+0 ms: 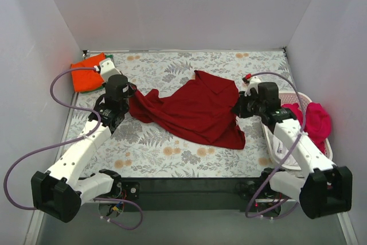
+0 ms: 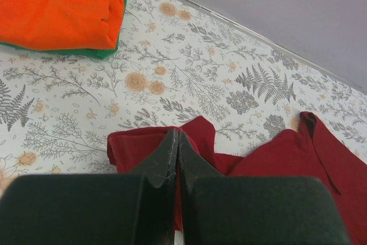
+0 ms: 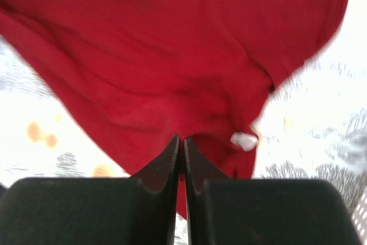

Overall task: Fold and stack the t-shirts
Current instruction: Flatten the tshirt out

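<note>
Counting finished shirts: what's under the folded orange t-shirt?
A green t-shirt shows only its edge beneath the orange t-shirt; its rest, and anything lower, is covered.

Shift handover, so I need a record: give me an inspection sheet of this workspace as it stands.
Surface: floral-print table, lying flat.
Job's things: crimson tee spread unfolded mid-table; orange tee folded on top of green tee in the far left corner; pink tee in basket at right.
Clutter: nothing seen.
Grippers: left end effector shut on the crimson tee's left end; right end effector shut on its right edge.
Cables: purple cables loop from both arms.
Surroundings: white walls on three sides.
</note>
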Robot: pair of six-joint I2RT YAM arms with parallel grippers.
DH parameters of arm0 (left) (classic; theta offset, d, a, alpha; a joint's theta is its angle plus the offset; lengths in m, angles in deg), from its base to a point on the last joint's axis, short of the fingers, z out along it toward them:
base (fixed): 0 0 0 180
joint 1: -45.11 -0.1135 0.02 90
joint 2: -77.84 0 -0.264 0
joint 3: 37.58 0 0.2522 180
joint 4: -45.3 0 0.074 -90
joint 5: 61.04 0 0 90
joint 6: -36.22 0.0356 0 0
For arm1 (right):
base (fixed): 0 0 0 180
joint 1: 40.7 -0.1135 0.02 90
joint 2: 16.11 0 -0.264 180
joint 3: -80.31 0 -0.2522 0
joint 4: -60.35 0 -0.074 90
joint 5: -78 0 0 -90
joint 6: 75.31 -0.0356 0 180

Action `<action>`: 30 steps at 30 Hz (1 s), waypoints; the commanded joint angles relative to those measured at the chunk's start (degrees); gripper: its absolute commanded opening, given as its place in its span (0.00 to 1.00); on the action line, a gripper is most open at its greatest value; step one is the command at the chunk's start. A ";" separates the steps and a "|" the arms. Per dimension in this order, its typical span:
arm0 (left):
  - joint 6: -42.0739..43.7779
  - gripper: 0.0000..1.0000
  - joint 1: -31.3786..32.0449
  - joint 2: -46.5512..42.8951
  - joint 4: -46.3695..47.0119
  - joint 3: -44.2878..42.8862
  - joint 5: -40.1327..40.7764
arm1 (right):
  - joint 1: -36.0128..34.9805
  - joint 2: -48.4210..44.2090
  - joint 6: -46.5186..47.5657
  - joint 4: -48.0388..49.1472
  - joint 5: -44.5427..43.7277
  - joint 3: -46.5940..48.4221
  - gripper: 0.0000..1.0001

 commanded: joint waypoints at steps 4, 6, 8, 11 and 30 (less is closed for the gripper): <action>0.96 0.00 -0.34 -4.00 -1.17 -3.91 1.38 | 0.20 -11.08 -2.90 0.45 11.93 10.16 0.01; 0.88 0.00 -0.34 -5.49 -1.61 -6.11 -0.37 | 0.11 -12.93 -3.96 0.45 13.68 13.94 0.01; 0.88 0.00 -0.34 -6.55 -1.79 -8.64 -1.96 | 0.12 -14.42 -4.57 0.54 14.39 18.31 0.01; 0.87 0.00 -0.34 -9.62 -2.40 -11.29 -4.34 | 0.20 -15.83 -4.93 0.19 13.87 23.51 0.01; 5.71 0.00 -0.25 -20.62 -9.78 -33.97 -12.16 | 0.11 -14.43 0.87 -13.25 1.22 69.82 0.01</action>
